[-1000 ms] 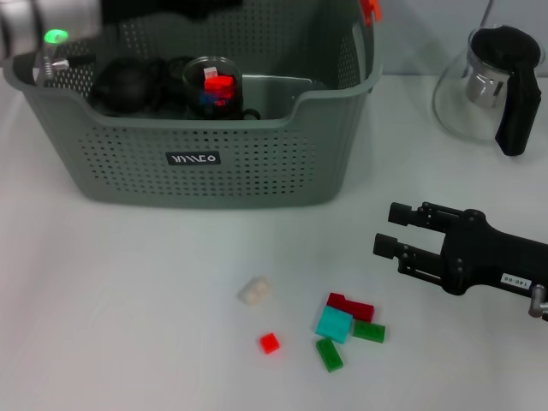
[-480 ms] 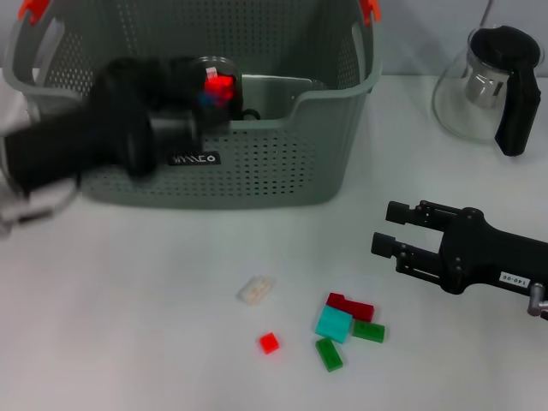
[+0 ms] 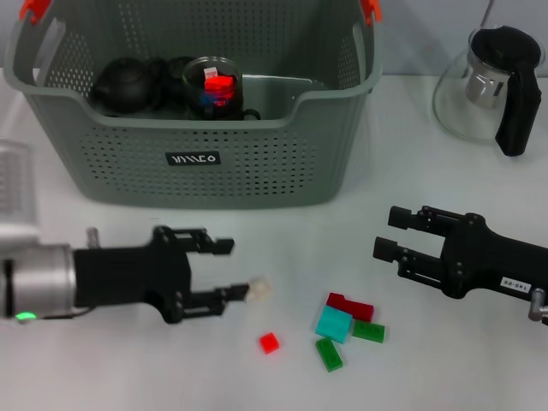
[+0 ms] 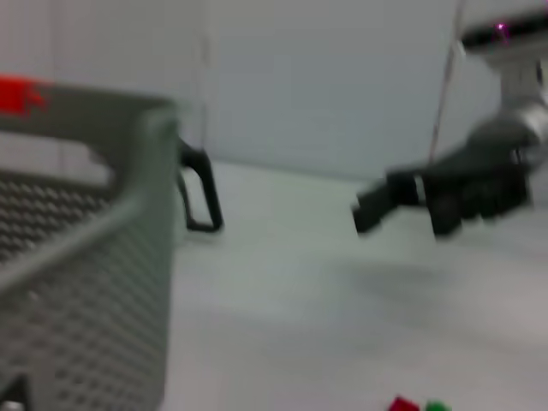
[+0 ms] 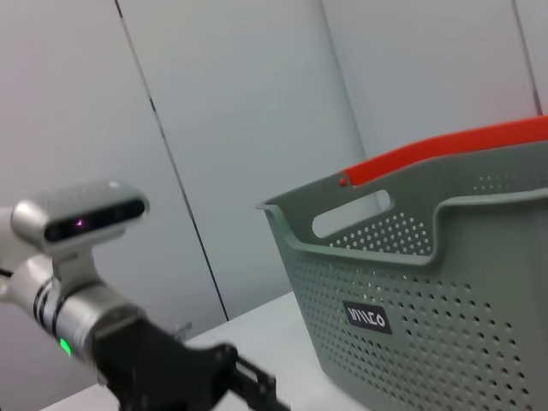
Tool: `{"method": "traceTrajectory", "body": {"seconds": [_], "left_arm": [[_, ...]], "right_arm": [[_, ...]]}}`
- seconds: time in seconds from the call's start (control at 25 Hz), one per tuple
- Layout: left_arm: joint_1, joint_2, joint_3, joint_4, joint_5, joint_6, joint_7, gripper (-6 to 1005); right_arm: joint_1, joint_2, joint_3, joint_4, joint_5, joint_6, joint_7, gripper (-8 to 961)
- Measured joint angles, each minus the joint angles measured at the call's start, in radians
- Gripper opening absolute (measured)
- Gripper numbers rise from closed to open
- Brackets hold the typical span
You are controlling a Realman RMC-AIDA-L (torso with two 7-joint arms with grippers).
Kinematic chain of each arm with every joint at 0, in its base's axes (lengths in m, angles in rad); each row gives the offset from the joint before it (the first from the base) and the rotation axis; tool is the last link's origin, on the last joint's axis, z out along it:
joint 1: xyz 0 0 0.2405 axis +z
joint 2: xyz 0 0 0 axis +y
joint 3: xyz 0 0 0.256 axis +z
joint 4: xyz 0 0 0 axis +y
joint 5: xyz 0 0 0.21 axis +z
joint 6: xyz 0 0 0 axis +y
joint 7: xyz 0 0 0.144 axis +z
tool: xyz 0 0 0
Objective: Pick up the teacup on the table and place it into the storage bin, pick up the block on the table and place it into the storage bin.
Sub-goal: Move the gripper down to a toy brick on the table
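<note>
The grey storage bin (image 3: 257, 171) stands at the back of the table, and its wall also shows in the right wrist view (image 5: 445, 282). Inside it are dark round crockery (image 3: 124, 81) and a clear cup (image 3: 214, 86) holding red and blue pieces; no teacup stands on the table. My left gripper (image 3: 224, 270) hovers low at the front left, open, its near finger still some way above a white block (image 3: 259, 288). At the right my right gripper (image 3: 390, 233) is open and holds nothing.
Loose blocks lie in front: small red (image 3: 270, 343), cyan (image 3: 334, 324), dark red (image 3: 350, 306) and two green (image 3: 369, 331). A glass teapot with a black handle (image 3: 492, 86) stands at the back right.
My left arm has swung out of the bin and down towards the table, ending open above the white block. The right arm has hardly moved.
</note>
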Motion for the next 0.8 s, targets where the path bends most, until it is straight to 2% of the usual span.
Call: {"method": "traceTrajectory", "body": {"seconds": [0.12,0.32,0.52,0.8], "left_arm": [[0.002,-0.012,0.049,-0.055,0.001,-0.065,0.086,583],[-0.031,-0.013,0.065,-0.159,-0.003,-0.190,0.127,571],[-0.053,-0.017,0.065,-0.205,-0.005,-0.277,0.131,558],[-0.060,-0.017,0.066,-0.231,-0.004,-0.324,0.156,541]], "right_arm": [[-0.006,-0.003,0.001,0.000,0.000,0.000,0.000,627],[-0.016,-0.007,0.001,0.001,0.002,0.001,0.000,627],[-0.017,-0.006,0.001,0.001,0.001,0.001,0.000,627],[-0.017,-0.007,0.001,0.001,0.000,0.002,0.000,627]]}}
